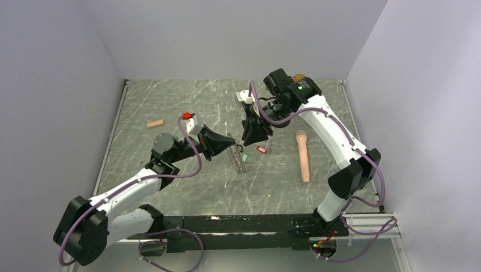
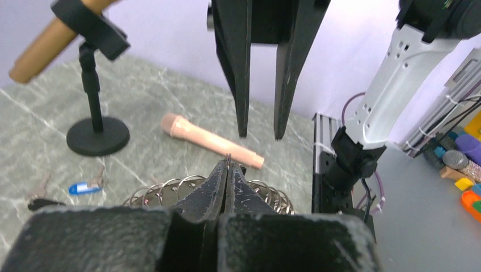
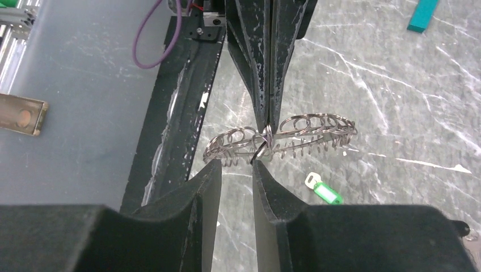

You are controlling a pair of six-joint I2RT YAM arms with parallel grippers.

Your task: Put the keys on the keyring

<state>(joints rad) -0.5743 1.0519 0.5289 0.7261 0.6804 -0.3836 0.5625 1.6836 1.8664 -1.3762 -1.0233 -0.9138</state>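
The left claw (image 3: 266, 126) is pinched tight on the keyring (image 3: 309, 134), holding it above the middle of the table (image 1: 272, 187). The right claw (image 3: 235, 173) hangs beside it, spread and empty. The green key (image 3: 323, 191), red key (image 1: 261, 149) and blue key (image 2: 85, 187) lie loose, so threading looks not yet begun.

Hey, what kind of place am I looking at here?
Probably a robotics lab test cell: a left arm and right arm bolted to a rail at a marble-patterned table, plain walls boxing it in, and loose props like a pink microphone and keyring.
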